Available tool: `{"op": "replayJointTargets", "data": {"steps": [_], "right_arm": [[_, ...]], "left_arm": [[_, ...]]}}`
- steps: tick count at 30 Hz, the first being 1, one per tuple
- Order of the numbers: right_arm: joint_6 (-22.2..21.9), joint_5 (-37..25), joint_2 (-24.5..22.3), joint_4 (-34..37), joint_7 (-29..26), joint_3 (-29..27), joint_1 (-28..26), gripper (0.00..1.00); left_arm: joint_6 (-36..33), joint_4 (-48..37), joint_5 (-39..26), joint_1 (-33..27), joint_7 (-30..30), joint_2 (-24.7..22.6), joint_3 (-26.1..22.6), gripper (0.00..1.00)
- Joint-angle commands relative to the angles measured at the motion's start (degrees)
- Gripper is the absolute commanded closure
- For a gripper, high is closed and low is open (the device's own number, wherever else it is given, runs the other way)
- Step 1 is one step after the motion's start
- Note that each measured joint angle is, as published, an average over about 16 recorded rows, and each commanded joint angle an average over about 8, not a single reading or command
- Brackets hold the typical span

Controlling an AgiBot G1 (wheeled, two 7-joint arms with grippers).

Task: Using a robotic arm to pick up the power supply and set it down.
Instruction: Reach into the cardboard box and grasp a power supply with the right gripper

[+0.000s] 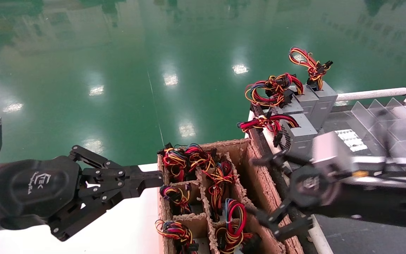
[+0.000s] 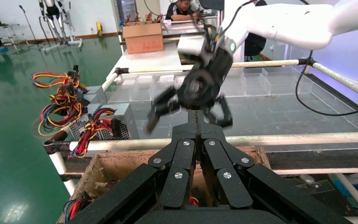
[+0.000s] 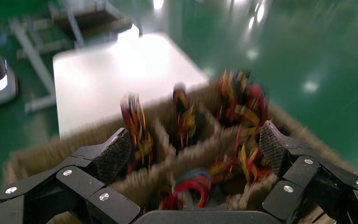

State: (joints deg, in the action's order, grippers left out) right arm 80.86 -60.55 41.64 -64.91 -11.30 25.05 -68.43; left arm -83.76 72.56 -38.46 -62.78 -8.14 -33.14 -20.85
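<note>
The power supply shows as a tall red-and-blue wire loop [image 1: 236, 213] standing in a near compartment of the divided cardboard box [image 1: 256, 169]; its grey body is hidden down in the cell. My right gripper [image 1: 256, 187] hovers open over the box's right side, blurred. In the right wrist view the red-and-blue loop [image 3: 191, 184] sits low between the spread fingers of the right gripper [image 3: 194, 147], apart from both pads. My left gripper [image 1: 155, 178] is shut on nothing beside the box's left wall. The left wrist view shows the left gripper [image 2: 196, 116] with its jaws pressed together.
Other cells of the box hold red-yellow wire bundles [image 1: 189, 158]. Similar grey boxes with wires [image 1: 307, 128] stand on the rack to the right, beside clear divided trays [image 1: 382, 113] and a white rail [image 1: 372, 94]. A white table [image 1: 129, 225] lies left of the box.
</note>
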Motion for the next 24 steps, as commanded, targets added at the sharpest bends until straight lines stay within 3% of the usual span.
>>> {"op": "replayJointTargets", "data": {"steps": [1,2,4,5,9,10,12,13,24], "right_arm": [[-0.2,-3.5,1.3,0.7,-0.2,1.9,-1.6,0.00],[-0.2,-5.1,1.9,0.9,-0.1,2.7,-2.3,0.00],[-0.4,-7.9,3.1,1.4,0.3,4.1,-3.5,0.00],[-0.5,-9.1,3.7,1.7,0.6,4.7,-4.0,0.08],[-1.3,-12.8,5.5,2.6,2.0,6.3,-5.4,0.58],[-1.5,-13.5,5.9,2.7,2.4,6.6,-5.6,0.70],[-2.0,-14.8,6.6,2.7,3.3,7.1,-5.9,0.95],[-2.4,-15.4,6.8,2.7,3.7,7.3,-5.9,1.00],[-6.5,-21.1,7.8,-1.3,6.3,9.0,-4.7,1.00]], "left_arm": [[0.0,0.0,0.0,0.0,0.0,0.0,0.0,1.00],[0.0,0.0,0.0,0.0,0.0,0.0,0.0,0.95],[0.0,0.0,0.0,0.0,0.0,0.0,0.0,0.70],[0.0,0.0,0.0,0.0,0.0,0.0,0.0,0.58],[0.0,0.0,0.0,0.0,0.0,0.0,0.0,0.08],[0.0,0.0,0.0,0.0,0.0,0.0,0.0,0.00],[0.0,0.0,0.0,0.0,0.0,0.0,0.0,0.00],[0.0,0.0,0.0,0.0,0.0,0.0,0.0,0.00],[0.0,0.0,0.0,0.0,0.0,0.0,0.0,0.00]]}}
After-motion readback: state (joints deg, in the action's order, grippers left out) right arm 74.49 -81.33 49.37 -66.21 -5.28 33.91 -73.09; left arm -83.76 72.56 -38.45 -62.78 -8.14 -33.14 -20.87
